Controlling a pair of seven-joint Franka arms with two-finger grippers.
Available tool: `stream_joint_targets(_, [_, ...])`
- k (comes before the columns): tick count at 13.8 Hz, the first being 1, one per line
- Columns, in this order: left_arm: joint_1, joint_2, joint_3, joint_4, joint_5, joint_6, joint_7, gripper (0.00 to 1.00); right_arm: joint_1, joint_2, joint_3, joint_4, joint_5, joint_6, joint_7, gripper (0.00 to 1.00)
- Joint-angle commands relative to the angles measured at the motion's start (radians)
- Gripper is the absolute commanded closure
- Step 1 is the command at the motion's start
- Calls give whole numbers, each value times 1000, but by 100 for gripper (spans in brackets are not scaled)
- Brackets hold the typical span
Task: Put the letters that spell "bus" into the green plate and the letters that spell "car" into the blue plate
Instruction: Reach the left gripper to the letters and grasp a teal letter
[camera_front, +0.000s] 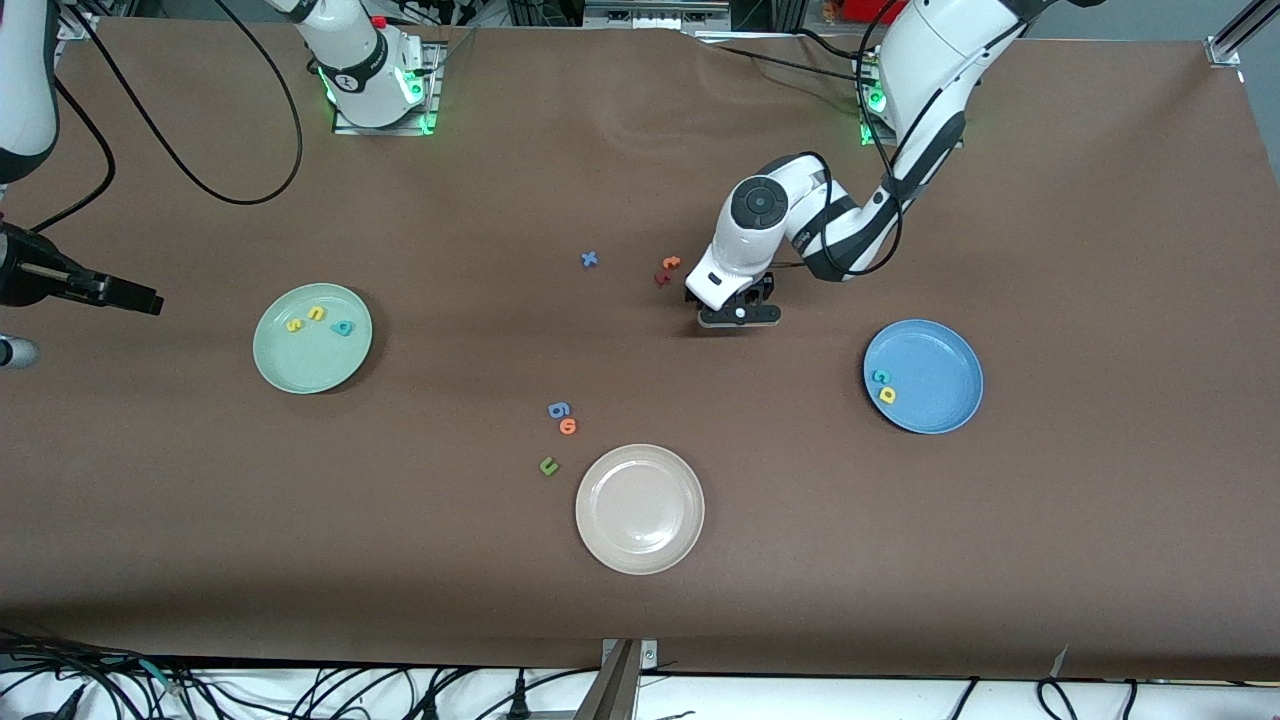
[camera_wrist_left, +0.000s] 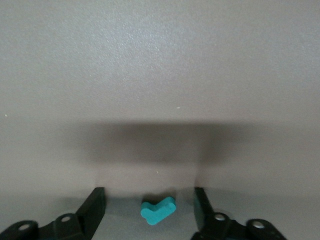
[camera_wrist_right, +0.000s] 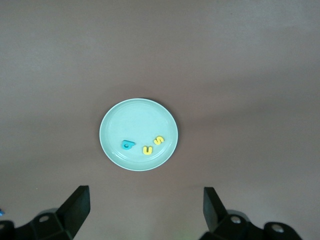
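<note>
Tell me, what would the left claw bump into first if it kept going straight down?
Probably the teal "r". It lies on the table between the left claw's fingers, which have not touched it. Nothing else shows in the way, though how high the claw is stays unclear.

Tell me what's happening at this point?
The left end effector is down at the table, its fingers either side of the teal "r", not yet gripping it. The blue plate already holds "c" and "a". The green plate has all of "bus". The right end effector waits open above it.
</note>
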Motion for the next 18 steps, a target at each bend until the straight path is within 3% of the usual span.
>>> stream_joint_targets(1, [-20,1,1,1,36,5,-48,32,-4,-18,-15,-17,-1,-5,-53,0])
stream_joint_targets(4, [-25,1,1,1,37,3,-51,44,-4,-28,-58,-17,-9,-8,-67,0])
stream_joint_targets(7, [-25,1,1,-2,37,3,-50,55,-3,-50,-88,-13,4,-94,-50,0])
stream_joint_targets(12, [-25,3,2,-2,64,3,-48,77,-3,-62,-81,-14,14,-183,-67,0])
stream_joint_targets(15, [-25,3,1,-2,64,3,-42,79,-3,-58,-85,-19,31,-208,-73,0])
stream_joint_targets(18, [-9,-15,2,9,64,-18,5,81,-3,-105,-130,-11,74,-242,-122,0])
